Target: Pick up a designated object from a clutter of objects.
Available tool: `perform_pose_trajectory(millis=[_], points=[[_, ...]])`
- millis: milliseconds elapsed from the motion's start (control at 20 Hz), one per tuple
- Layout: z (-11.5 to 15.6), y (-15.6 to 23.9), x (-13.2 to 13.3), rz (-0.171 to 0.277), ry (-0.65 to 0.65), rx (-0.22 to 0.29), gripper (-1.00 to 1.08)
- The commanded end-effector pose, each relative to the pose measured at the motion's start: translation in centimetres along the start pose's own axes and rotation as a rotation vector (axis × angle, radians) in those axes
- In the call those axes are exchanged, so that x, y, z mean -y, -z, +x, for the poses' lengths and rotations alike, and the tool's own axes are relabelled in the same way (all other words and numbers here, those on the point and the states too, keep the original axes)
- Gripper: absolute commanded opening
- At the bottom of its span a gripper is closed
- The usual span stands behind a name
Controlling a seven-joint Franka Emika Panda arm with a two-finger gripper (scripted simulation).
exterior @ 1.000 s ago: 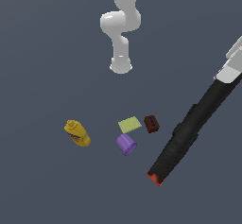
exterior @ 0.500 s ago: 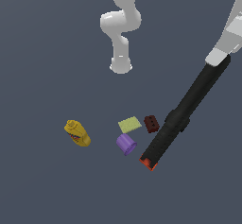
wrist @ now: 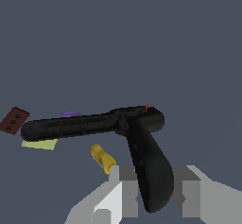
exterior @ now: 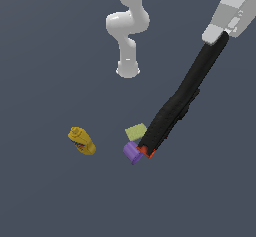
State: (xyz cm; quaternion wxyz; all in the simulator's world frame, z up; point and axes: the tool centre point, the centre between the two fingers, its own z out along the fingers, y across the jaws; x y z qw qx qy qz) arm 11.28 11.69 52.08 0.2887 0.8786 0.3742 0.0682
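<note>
The designated object, a long black clamp [exterior: 180,101] with an orange-red tip [exterior: 146,152], hangs slanted in the air, and my gripper [exterior: 216,35] is shut on its upper handle at the exterior view's upper right. In the wrist view the gripper [wrist: 153,190] pinches one handle of the clamp [wrist: 94,124] between grey fingers [wrist: 125,190]. Below lies the clutter: a yellow bottle [exterior: 82,141], a purple cup [exterior: 132,152] and a yellow-green pad [exterior: 135,131]. The clamp hides the brick in the exterior view, but it shows as a dark red-brown brick [wrist: 14,120] in the wrist view.
The arm's white base [exterior: 128,68] stands at the back, behind the clutter. In the wrist view the bottle [wrist: 102,157], pad [wrist: 40,144] and cup [wrist: 71,115] lie under the raised clamp. The floor is plain dark grey.
The gripper has carried the clamp toward the exterior view's left. Its orange-red tip now sits in front of the purple cup, and the clamp covers the brick.
</note>
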Motion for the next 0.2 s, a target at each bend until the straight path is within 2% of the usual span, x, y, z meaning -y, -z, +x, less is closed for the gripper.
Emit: perform_pose_trajectory(millis=[0,150], points=[[-0.53,0.42,-0.14,-0.002,-0.002,-0.002,-1.0],[-0.71,0.52,-0.18,-0.002,-0.002,-0.002,-1.0]])
